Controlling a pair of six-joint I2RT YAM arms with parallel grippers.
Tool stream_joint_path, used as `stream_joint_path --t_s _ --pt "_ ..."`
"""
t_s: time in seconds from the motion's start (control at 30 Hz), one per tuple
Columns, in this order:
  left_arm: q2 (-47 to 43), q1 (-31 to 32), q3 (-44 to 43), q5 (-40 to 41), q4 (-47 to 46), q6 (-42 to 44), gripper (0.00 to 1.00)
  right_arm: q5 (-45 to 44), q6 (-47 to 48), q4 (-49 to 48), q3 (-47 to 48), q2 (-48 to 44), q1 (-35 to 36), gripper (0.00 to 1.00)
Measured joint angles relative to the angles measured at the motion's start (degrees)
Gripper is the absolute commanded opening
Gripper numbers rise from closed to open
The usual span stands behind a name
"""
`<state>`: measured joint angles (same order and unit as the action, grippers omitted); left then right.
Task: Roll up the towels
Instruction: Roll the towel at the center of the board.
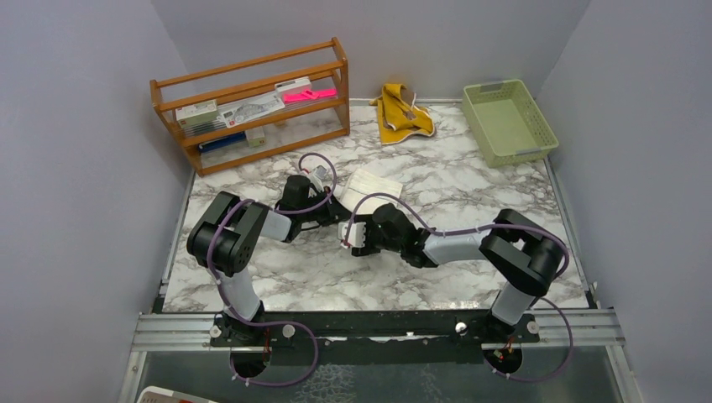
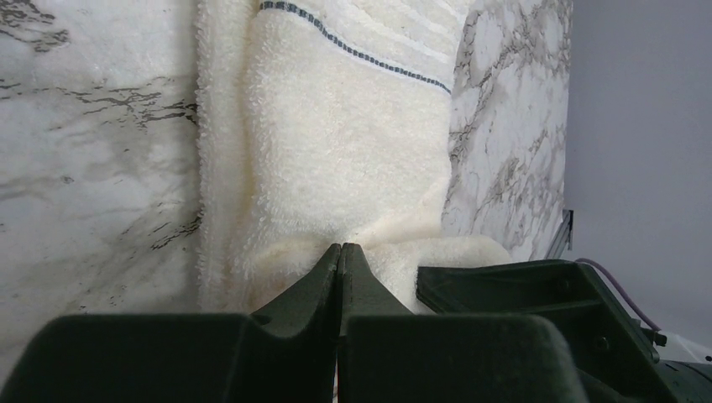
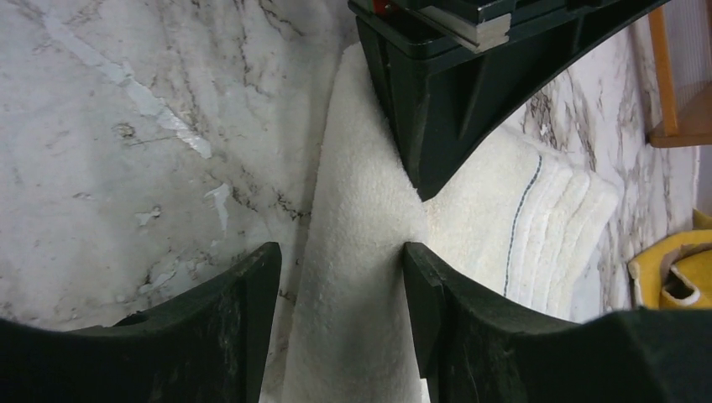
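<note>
The cream-white towel (image 1: 372,181) lies mid-table, its near edge folded up into a thick roll (image 3: 361,277). In the left wrist view the towel (image 2: 344,143) fills the middle and shows a thin blue stripe. My left gripper (image 1: 339,210) is shut, its tips (image 2: 342,248) pinching the puckered cloth at the roll's edge. My right gripper (image 1: 348,234) is open, and in its wrist view (image 3: 340,260) the fingers straddle the roll, one on each side. The mustard-yellow towel (image 1: 403,113) lies crumpled at the back and also shows in the right wrist view (image 3: 672,269).
A pale green basket (image 1: 509,121) stands at the back right. A wooden rack (image 1: 252,105) with papers and a pink item stands at the back left. The two grippers sit very close together over the marble table (image 1: 470,189).
</note>
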<state>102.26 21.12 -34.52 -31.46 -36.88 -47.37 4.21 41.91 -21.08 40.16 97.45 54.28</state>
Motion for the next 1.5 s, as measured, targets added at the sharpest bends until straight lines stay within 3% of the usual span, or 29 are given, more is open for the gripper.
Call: stream_joint_path --t_s 0.23,0.37,0.4,0.53,0.7,0.8,1.0,1.23,1.5 --pt "0.0 -0.1 -0.2 0.0 0.5 0.6 0.01 -4.5 1.0 -1.8 1.5 2.8 0.2 0.37" --pt "0.0 -0.3 -0.4 0.0 0.8 0.9 0.01 -6.3 0.9 -1.5 2.6 4.2 0.2 0.03" --pt "0.0 -0.5 -0.5 0.0 0.9 0.9 0.01 -6.6 0.8 -1.0 3.0 4.5 0.3 0.01" --pt "-0.6 -1.1 -0.6 0.0 1.9 1.3 0.02 -7.4 -1.7 1.6 5.0 4.7 0.5 0.01" --pt "-6.1 -4.3 0.3 0.0 6.4 1.3 0.14 -4.5 -9.3 5.2 6.2 3.5 0.3 0.01" --pt "-14.2 -7.6 0.8 1.6 11.0 1.3 0.19 0.9 -17.0 9.0 7.9 2.3 -0.6 0.01" --pt "-28.3 -9.0 -0.1 4.5 17.4 1.8 0.19 16.1 -33.7 11.0 9.4 1.2 -4.8 0.01" --pt "-31.9 -8.9 0.3 4.8 22.7 2.2 0.19 36.7 -50.1 9.9 12.2 6.3 -14.7 0.01" --pt "-34.2 -8.9 1.7 4.6 24.8 2.5 0.2 49.1 -65.7 10.7 19.1 17.3 -18.7 0.01"
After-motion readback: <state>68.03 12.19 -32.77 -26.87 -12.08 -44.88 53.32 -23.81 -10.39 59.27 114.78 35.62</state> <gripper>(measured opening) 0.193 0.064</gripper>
